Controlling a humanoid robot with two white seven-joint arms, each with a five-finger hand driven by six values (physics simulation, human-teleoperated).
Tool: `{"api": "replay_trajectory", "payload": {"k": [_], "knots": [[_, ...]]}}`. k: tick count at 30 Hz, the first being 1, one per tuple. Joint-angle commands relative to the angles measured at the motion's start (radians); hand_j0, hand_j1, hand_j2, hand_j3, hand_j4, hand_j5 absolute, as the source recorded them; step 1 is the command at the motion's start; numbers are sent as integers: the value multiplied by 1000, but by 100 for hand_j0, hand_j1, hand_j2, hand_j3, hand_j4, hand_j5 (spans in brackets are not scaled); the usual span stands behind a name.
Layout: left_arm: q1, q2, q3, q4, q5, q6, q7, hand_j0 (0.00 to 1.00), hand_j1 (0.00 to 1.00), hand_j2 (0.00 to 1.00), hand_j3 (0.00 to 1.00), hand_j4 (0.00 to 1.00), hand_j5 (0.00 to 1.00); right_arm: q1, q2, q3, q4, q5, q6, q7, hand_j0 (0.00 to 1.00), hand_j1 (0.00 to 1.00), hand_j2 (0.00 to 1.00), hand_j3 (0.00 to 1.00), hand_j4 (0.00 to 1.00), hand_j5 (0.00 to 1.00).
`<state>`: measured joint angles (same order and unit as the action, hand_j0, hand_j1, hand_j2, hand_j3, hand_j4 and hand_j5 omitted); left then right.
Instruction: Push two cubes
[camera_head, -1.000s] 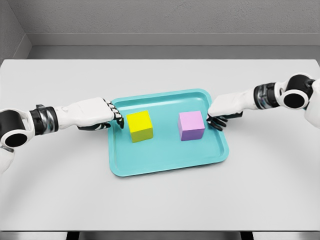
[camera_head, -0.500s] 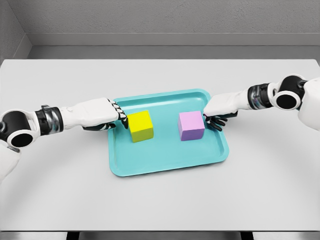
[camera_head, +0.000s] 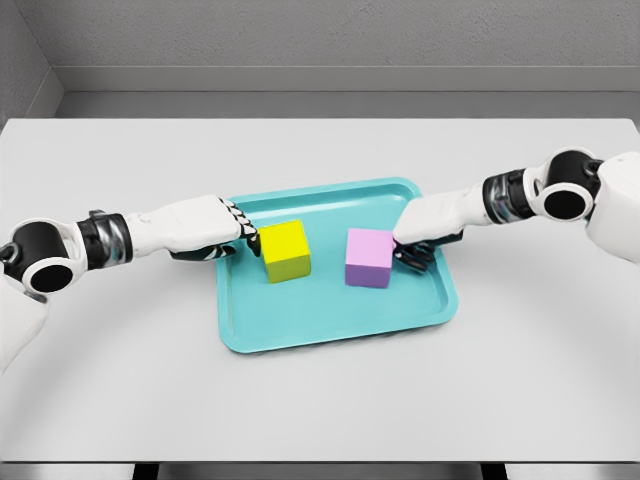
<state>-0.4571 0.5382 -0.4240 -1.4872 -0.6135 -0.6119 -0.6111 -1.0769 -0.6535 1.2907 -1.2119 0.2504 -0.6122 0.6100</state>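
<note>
The left hand (camera_head: 205, 228) has its fingers (camera_head: 245, 238) curled loosely inward, grasping nothing, with the dark tips set against the left face of the yellow cube (camera_head: 285, 250). The cube therefore lies directly to the hand's inner side, toward the middle of the teal tray (camera_head: 330, 325). The right hand (camera_head: 425, 228) mirrors it: its fingers (camera_head: 412, 255) are bent under the palm, holding nothing, and press at the right face of the purple cube (camera_head: 369, 257), which lies inward of them. Both cubes sit on the tray floor, side by side on a line running left to right, near each other but with a clear strip of tray between them; the purple one looks turned slightly off square to the tray. The relation that matters is that each cube lies between its own hand and the other cube, so a push straight along the line joining the hands should, by my judgement, close that gap. Each hand is the nearer one to its own cube, and neither arm needs to cross over. The tray rests in the middle of the grey bench (camera_head: 320, 410), with both forearms reaching in low from the two sides.
</note>
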Motion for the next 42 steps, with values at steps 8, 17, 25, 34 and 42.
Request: {"api": "replay_trajectory", "payload": {"k": [8, 17, 25, 34, 42], "knots": [[-17, -10, 1, 48, 1, 1, 0, 56, 56, 56, 56, 56, 56, -2, 15, -1, 9, -5, 1, 1, 12, 12, 12, 12, 12, 12], [-23, -35, -1, 54, -25, 1, 0, 56, 56, 56, 56, 56, 56, -8, 40, -1, 20, -5, 1, 1, 12, 12, 12, 12, 12, 12], [-23, -37, -1, 54, -25, 1, 0, 56, 56, 56, 56, 56, 56, -23, 29, -2, 94, -3, 1, 1, 12, 12, 12, 12, 12, 12], [-23, -24, -1, 54, -22, 1, 0, 56, 56, 56, 56, 56, 56, -38, -63, 10, -72, 0, 1, 1, 12, 12, 12, 12, 12, 12], [-23, -26, -1, 56, -23, 1, 0, 56, 56, 56, 56, 56, 56, -38, -54, 36, -74, 0, 1, 1, 12, 12, 12, 12, 12, 12]]}}
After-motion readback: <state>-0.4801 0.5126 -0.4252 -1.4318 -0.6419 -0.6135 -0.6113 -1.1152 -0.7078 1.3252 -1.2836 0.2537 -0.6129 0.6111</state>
